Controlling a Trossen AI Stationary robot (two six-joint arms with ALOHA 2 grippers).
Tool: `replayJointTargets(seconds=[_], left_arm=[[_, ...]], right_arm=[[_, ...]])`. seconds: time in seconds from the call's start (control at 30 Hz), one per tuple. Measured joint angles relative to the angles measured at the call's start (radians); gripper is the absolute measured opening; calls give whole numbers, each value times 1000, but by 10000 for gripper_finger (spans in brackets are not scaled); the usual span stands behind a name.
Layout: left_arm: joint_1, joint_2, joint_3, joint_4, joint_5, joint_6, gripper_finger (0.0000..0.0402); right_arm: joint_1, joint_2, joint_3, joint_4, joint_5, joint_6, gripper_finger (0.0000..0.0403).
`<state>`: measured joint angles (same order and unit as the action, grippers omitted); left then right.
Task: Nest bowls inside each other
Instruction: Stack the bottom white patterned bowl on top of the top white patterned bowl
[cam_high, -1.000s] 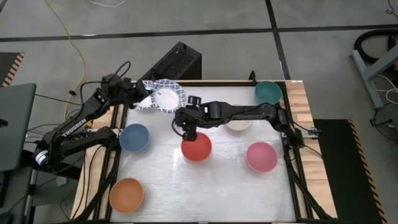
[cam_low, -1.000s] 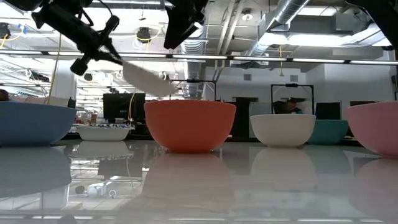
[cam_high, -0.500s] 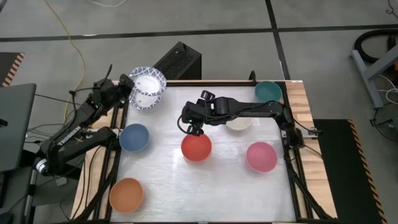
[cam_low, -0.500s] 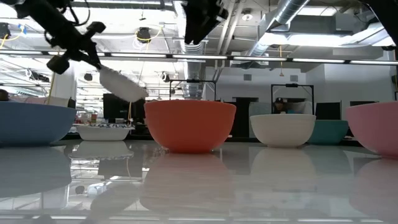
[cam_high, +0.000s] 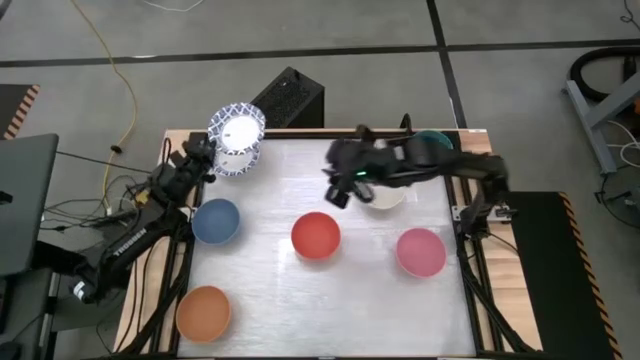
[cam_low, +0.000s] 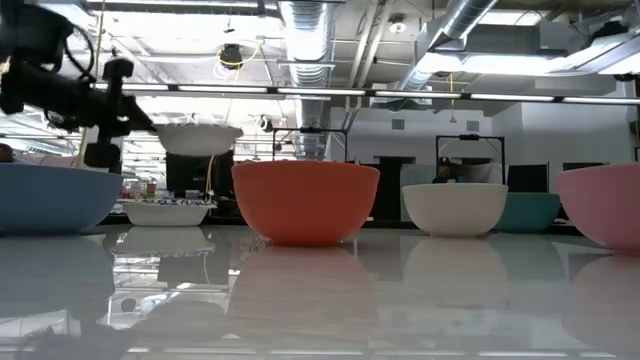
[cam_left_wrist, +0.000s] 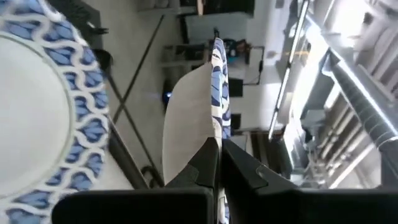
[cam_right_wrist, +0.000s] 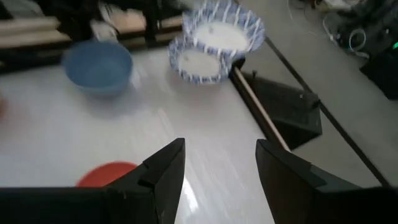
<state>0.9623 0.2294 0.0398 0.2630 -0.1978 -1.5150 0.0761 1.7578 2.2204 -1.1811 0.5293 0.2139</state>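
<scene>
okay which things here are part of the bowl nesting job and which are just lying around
Part of the job:
held patterned bowl, pinched in the left gripper
patterned bowl below it
blue bowl
red bowl
pink bowl
orange bowl
cream bowl
teal bowl

Lying about:
black box
yellow cable

I am holding one blue-and-white patterned bowl (cam_high: 237, 124) by its rim above another patterned bowl (cam_high: 237, 160) sitting at the table's far left corner. The blue bowl (cam_high: 216, 221), red bowl (cam_high: 316, 236), pink bowl (cam_high: 420, 252), orange bowl (cam_high: 204, 312), cream bowl (cam_high: 385, 200) and teal bowl (cam_high: 437, 143) are sitting upright, apart.
</scene>
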Motion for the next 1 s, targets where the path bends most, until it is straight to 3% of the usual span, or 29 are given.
replayJointTargets(seconds=[0.27, 0.4, 0.67, 1.0], left_arm=[[0, -76, -28, -78, -27, 70, 0], [0, -74, -28, -208, -44, 9, 0], [0, -69, -2, -233, -149, 134, 0], [0, 16, 6, -309, -79, 144, 0]], right_arm=[[76, -107, 0, -144, 167, 141, 218], [110, -112, 0, -197, 233, 192, 218], [122, -95, 0, -211, 247, 207, 204], [118, -92, 0, -211, 258, 205, 196]])
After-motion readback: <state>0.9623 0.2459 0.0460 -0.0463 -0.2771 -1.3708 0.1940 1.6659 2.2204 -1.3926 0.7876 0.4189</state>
